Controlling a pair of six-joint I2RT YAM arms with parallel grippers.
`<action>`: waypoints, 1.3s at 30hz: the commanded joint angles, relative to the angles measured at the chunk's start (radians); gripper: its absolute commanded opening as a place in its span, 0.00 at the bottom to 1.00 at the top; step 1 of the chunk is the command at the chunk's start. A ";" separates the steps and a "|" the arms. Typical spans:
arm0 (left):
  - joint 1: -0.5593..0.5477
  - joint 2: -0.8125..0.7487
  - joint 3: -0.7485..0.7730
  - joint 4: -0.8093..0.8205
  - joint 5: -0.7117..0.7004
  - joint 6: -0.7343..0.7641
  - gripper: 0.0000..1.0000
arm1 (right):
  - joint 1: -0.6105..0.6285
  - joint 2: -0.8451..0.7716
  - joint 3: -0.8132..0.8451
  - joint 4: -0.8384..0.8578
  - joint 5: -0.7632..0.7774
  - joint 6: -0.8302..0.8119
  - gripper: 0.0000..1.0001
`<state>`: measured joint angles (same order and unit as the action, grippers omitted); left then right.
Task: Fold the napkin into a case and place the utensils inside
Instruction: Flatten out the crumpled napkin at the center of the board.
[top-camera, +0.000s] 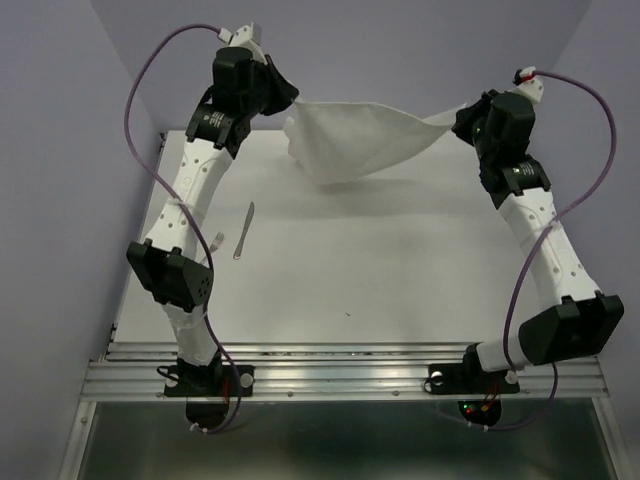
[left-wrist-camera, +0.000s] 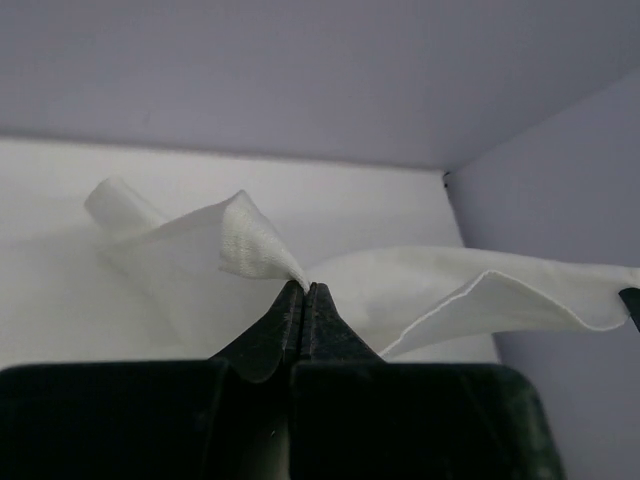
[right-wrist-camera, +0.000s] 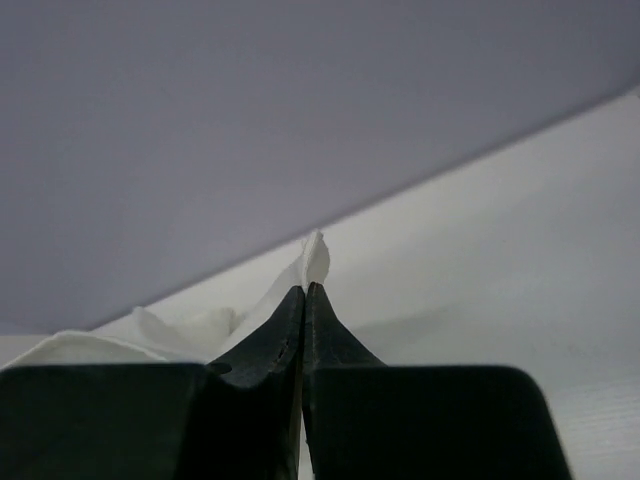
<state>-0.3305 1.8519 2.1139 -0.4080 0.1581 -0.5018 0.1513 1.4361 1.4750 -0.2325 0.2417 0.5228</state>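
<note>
The white napkin (top-camera: 355, 140) hangs stretched above the far part of the table, sagging in the middle. My left gripper (top-camera: 290, 100) is shut on its left corner and my right gripper (top-camera: 458, 115) is shut on its right corner. In the left wrist view the jaws (left-wrist-camera: 303, 288) pinch a bunched bit of napkin (left-wrist-camera: 440, 290). The right wrist view has the jaws (right-wrist-camera: 305, 290) pressed together with a napkin (right-wrist-camera: 315, 255) tip poking out above them. A silver knife (top-camera: 244, 230) lies on the table beside the left arm, and a fork-like piece (top-camera: 216, 240) is partly hidden by that arm.
The white table (top-camera: 400, 270) is walled by lavender panels at the back and sides. A metal rail (top-camera: 350, 365) at the near edge carries both arm bases. Purple cables loop off each arm.
</note>
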 joint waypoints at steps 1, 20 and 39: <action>0.010 -0.150 0.104 0.037 0.037 0.040 0.00 | 0.011 -0.117 0.142 0.016 0.001 -0.036 0.01; 0.011 -0.342 -0.129 0.098 0.043 0.059 0.00 | 0.011 -0.281 0.051 -0.017 0.120 -0.099 0.01; 0.008 -0.393 -0.144 0.101 0.037 0.089 0.00 | 0.011 -0.255 0.171 -0.011 0.048 -0.136 0.01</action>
<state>-0.3252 1.5917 1.8935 -0.3603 0.1978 -0.4492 0.1699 1.2839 1.5333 -0.3077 0.3130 0.4221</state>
